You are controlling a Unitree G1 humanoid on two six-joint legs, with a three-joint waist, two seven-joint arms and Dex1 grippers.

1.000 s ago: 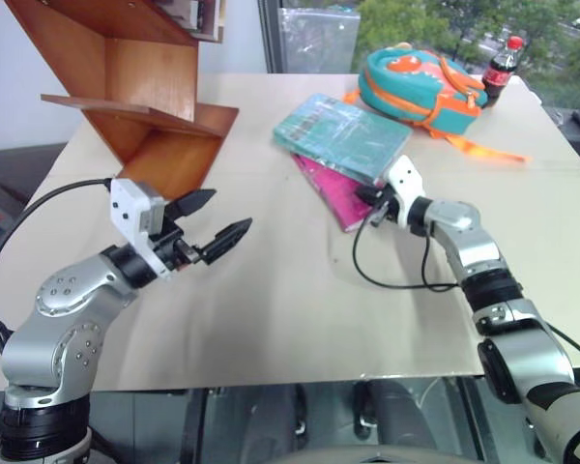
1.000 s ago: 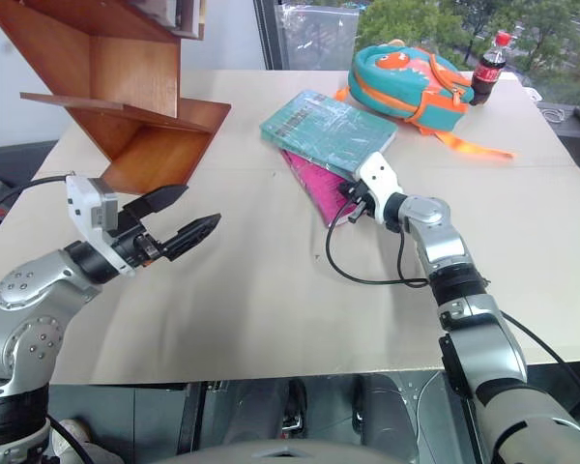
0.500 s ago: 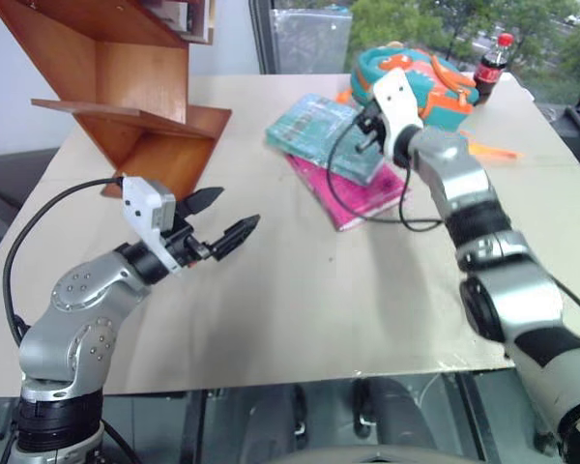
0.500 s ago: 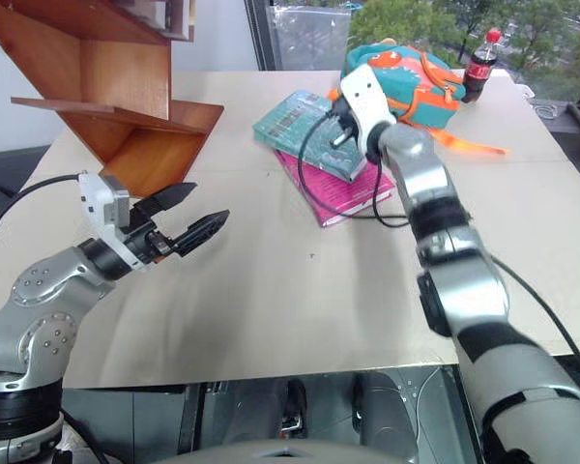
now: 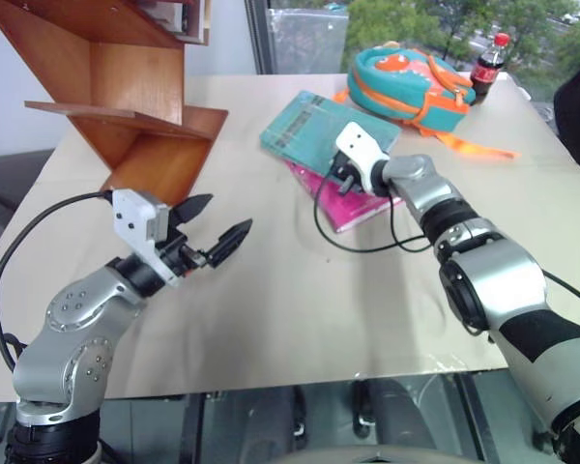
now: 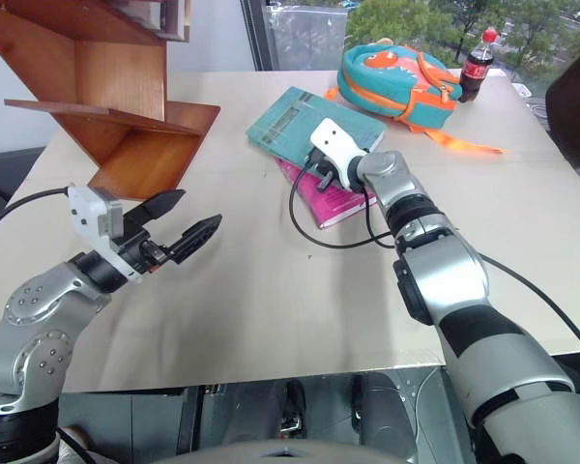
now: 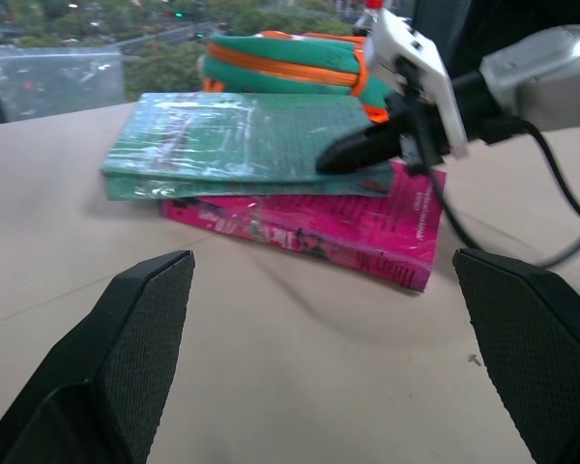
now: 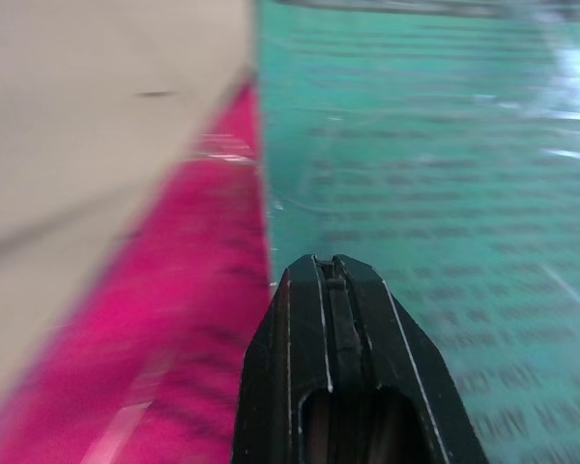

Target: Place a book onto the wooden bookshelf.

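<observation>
The right pincer (image 7: 343, 155) is closed and empty, its joined tips over the near corner of the teal-green book (image 5: 324, 130), which lies flat on the bench (image 5: 300, 300) atop a magenta-pink book (image 5: 353, 205), its long axis running diagonally from far left to near right. The left pincer (image 5: 216, 226) hangs wide open and empty, well apart from the book and close to the wooden bookshelf (image 5: 126, 87) at the bench's far left. The right arm is nearer; its jaws would need to open to take the book's edge.

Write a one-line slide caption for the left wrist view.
Shut right gripper pointing at the teal book stacked on a pink book.
</observation>
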